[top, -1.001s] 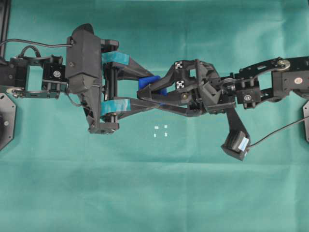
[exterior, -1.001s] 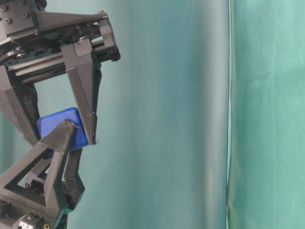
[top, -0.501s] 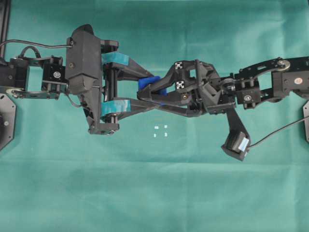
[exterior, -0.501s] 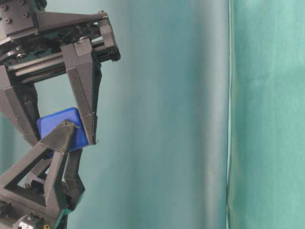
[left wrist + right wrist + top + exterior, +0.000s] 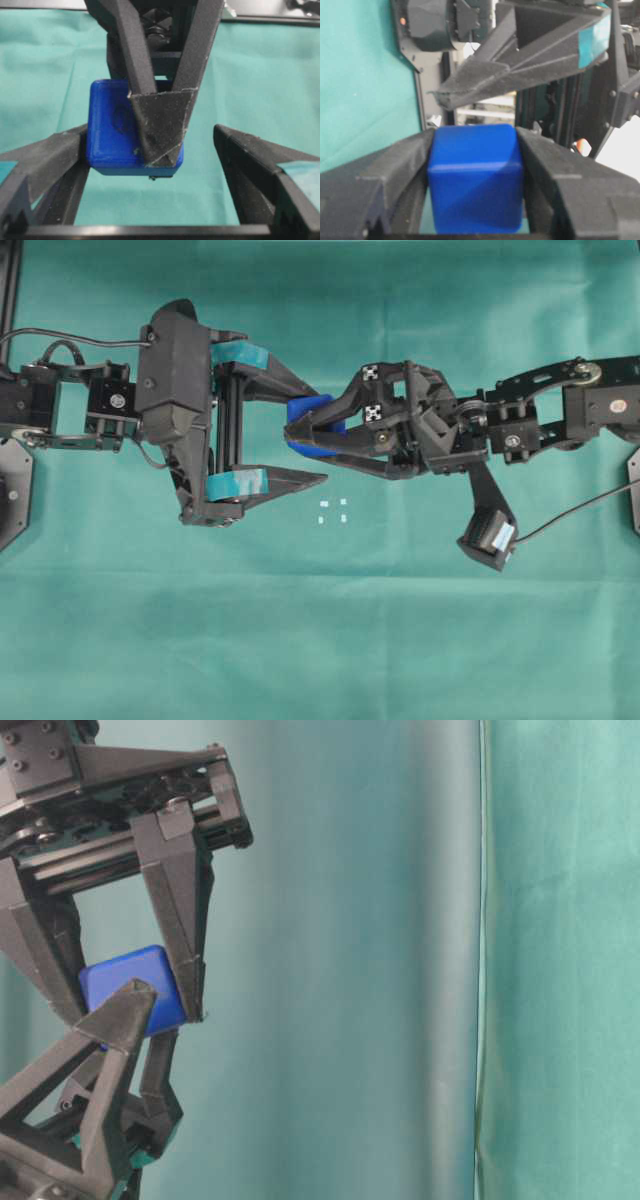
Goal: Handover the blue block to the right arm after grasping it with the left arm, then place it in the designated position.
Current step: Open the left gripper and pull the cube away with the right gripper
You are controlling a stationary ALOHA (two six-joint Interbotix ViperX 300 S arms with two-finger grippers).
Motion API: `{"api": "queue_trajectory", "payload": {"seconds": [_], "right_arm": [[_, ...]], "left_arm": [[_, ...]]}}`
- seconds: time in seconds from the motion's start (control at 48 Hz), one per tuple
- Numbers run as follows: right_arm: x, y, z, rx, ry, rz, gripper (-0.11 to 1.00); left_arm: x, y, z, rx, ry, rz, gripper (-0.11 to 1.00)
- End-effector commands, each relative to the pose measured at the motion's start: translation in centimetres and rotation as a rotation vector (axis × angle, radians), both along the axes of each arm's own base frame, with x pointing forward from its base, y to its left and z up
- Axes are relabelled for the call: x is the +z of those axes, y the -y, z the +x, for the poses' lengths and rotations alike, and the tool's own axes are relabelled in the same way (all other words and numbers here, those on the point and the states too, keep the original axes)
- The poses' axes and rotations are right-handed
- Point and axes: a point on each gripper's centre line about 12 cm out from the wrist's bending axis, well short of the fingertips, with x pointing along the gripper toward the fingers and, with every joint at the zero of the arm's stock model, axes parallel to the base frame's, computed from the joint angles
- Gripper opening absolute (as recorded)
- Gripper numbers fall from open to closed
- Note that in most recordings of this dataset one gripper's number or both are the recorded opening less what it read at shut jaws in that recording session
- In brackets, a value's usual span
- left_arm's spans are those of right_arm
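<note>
The blue block (image 5: 305,409) hangs above the green cloth, clamped between the plain black fingers of my right gripper (image 5: 298,433). The right wrist view shows the block (image 5: 475,180) squeezed between both fingers (image 5: 395,175). My left gripper (image 5: 316,437), with teal tape bands, is open around it. In the left wrist view the block (image 5: 110,135) lies against the left finger (image 5: 47,160), and the other finger (image 5: 260,165) stands well apart. The block also shows in the table-level view (image 5: 120,982). The designated position (image 5: 332,510), four tiny white marks, lies on the cloth just below the grippers.
Green cloth (image 5: 330,640) covers the whole table. The right arm's wrist camera (image 5: 487,537) and its cable hang to the right of the marks. A black frame post (image 5: 9,290) stands at the far left edge.
My left gripper has opened: its lower taped finger swung away from the block. The right gripper stays shut on the block, and the block has not moved.
</note>
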Motion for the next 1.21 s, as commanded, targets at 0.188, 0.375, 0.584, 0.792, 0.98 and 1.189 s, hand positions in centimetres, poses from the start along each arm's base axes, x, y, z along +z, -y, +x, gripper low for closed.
{"api": "queue_trajectory", "payload": {"seconds": [0.188,0.375,0.584,0.792,0.98,1.189], "right_arm": [[1.8,0.1,-0.6,-0.001,0.046,0.001,0.52],[1.6,0.0,-1.7,-0.002,0.043,0.003,0.52],[1.6,-0.1,-3.2,-0.002,0.046,0.004,0.52],[1.7,-0.1,-4.1,-0.006,0.052,0.015,0.52],[1.4,0.3,-4.2,-0.048,0.027,0.060,0.52],[1.5,0.5,-4.2,-0.130,0.018,0.330,0.52]], "left_arm": [[1.6,-0.2,-0.4,0.005,0.040,-0.002,1.00],[1.6,-0.4,-1.2,0.011,0.032,0.000,1.00],[1.6,-0.3,-2.9,0.011,0.038,-0.004,1.00],[1.6,-0.3,-3.7,0.010,0.043,-0.004,1.00],[1.5,-0.4,-3.3,0.012,0.040,-0.004,1.00],[1.5,-0.3,-3.3,0.011,0.038,-0.004,1.00]]}}
